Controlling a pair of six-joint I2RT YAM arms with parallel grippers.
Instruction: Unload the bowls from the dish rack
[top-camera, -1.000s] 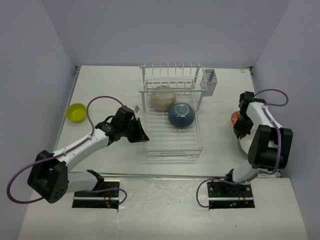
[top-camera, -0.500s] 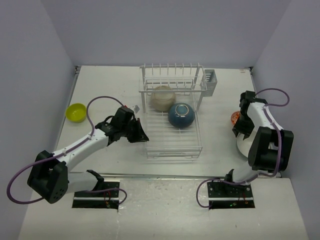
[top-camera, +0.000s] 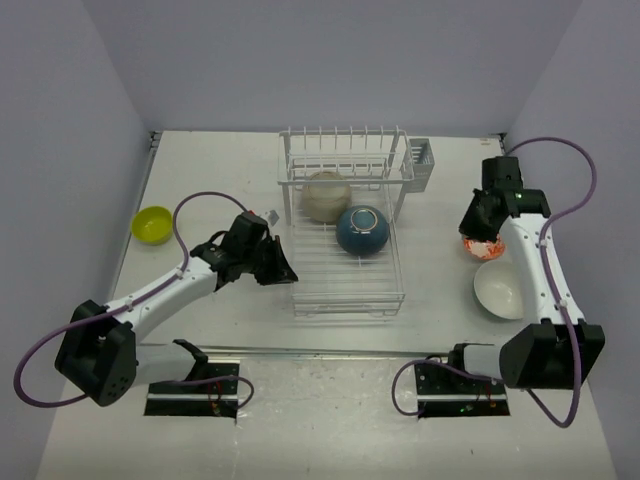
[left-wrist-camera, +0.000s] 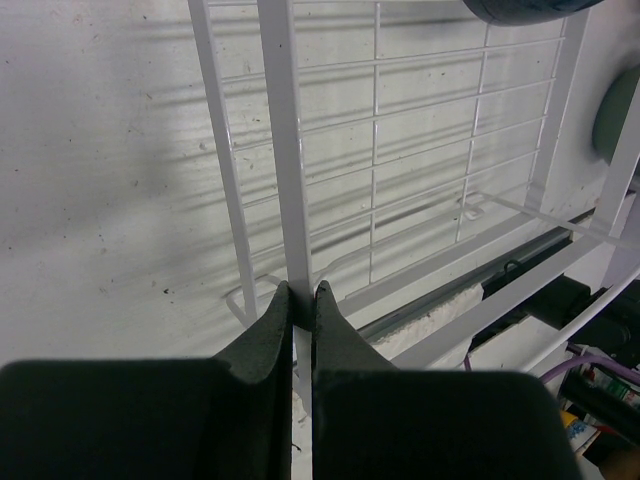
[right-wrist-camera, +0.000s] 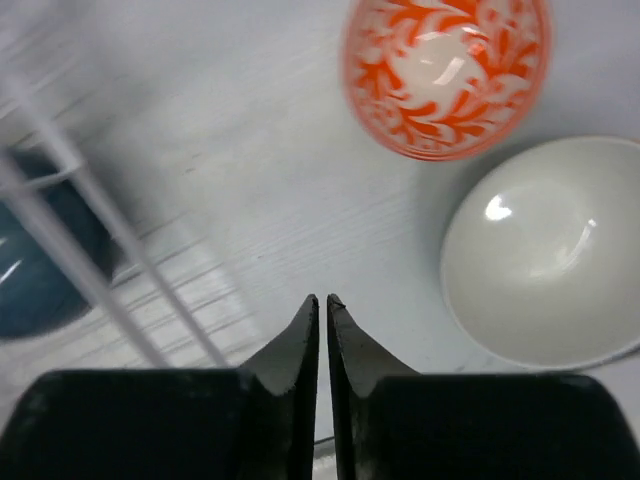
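The dish rack (top-camera: 345, 312) sits mid-worktop (top-camera: 200, 170), with a beige bowl (top-camera: 325, 195) and a dark blue bowl (top-camera: 362, 229) upside down on its grid base. The left gripper (left-wrist-camera: 298, 290) has its jaws pinching a wire at the rack's near-left edge. A yellow-green bowl (top-camera: 152, 224) lies well off to the left. At the right, a patterned bowl (right-wrist-camera: 445, 75) and a white bowl (right-wrist-camera: 550, 250) rest side by side beneath the right gripper (right-wrist-camera: 322, 300), whose jaws are pressed together on nothing.

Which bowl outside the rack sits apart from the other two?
The yellow-green bowl, alone near the left edge; the orange-patterned bowl and white bowl sit together at right.
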